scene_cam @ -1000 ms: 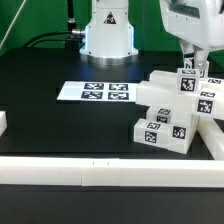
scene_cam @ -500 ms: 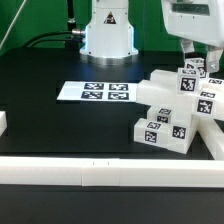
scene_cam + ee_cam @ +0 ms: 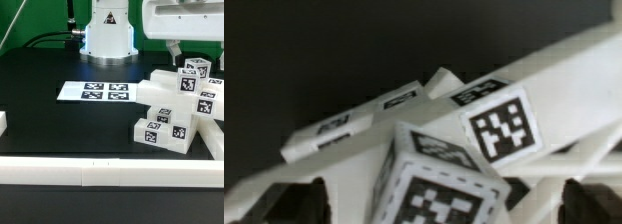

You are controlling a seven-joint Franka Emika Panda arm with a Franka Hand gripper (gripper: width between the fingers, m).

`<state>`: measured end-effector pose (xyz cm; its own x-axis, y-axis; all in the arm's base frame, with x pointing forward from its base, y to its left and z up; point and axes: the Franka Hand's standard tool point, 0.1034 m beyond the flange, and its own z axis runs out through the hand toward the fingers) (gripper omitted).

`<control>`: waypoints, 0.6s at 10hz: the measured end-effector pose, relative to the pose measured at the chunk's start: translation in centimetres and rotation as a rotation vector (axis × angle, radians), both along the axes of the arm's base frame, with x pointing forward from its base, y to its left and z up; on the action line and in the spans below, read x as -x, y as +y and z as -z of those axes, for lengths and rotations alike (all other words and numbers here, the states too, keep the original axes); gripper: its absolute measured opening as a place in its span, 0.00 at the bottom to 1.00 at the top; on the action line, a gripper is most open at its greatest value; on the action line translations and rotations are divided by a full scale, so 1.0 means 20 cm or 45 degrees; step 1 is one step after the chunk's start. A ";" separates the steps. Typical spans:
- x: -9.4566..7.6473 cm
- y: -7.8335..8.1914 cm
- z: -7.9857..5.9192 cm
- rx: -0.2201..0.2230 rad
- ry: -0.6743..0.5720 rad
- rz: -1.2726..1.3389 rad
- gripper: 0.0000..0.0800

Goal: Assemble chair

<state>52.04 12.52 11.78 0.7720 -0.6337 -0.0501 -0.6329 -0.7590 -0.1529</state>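
Opened since a second ago, the end effector (image 3: 183,50) now hangs clear above the chair (image 3: 178,105), fingers spread and holding nothing. To the chair's left on the table (image 3: 50,120) lies the marker board (image 3: 94,92), unmoved; the chair is unchanged.

A black desk (image 3: 60,70) fills the scene. White rails (image 3: 90,175) border its near edge. The marker board (image 3: 95,92) lies flat mid-desk. Green backdrop behind.
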 end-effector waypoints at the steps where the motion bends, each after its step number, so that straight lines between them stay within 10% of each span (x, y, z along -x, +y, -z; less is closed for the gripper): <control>1: 0.00 0.01 0.00 0.017 -0.024 -0.160 0.81; 6: 0.00 0.00 0.01 0.104 -0.077 -0.718 0.81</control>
